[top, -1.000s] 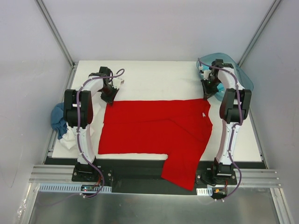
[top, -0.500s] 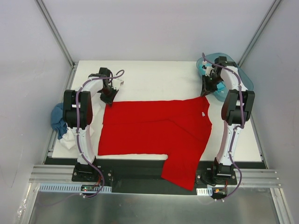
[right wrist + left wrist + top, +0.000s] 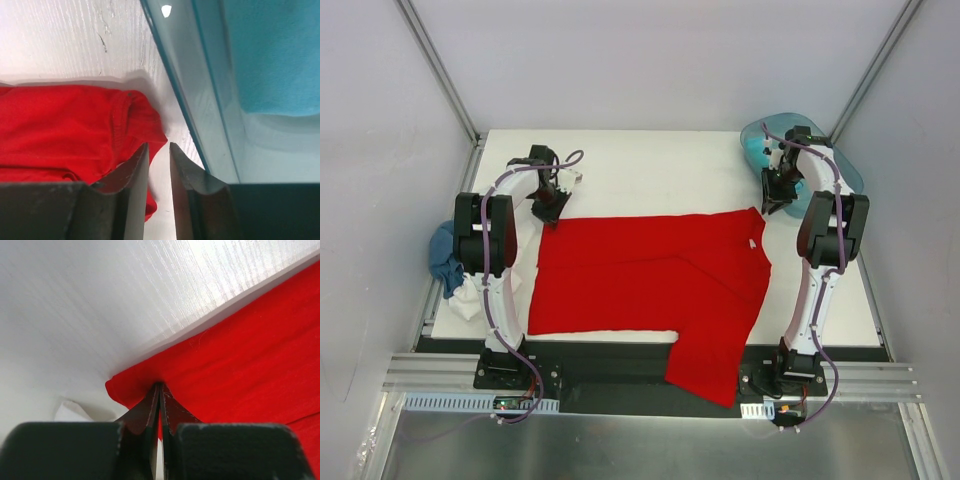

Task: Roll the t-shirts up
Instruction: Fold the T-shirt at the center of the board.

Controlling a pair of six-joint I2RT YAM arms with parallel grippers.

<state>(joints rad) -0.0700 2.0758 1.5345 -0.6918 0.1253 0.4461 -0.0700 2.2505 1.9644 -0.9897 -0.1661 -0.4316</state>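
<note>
Left fingers point(image 3: 142, 415) clamp the red t-shirt point(image 3: 650, 275) at one far corner, probably to hold it spread; right fingers point(image 3: 186, 172) stand slightly parted, empty, at the other.

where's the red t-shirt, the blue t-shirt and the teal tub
red t-shirt point(image 3: 640, 270), top view, middle of its body
blue t-shirt point(image 3: 444, 255), top view, middle of the bunched heap
teal tub point(image 3: 847, 168), top view, its right-hand wall
</note>
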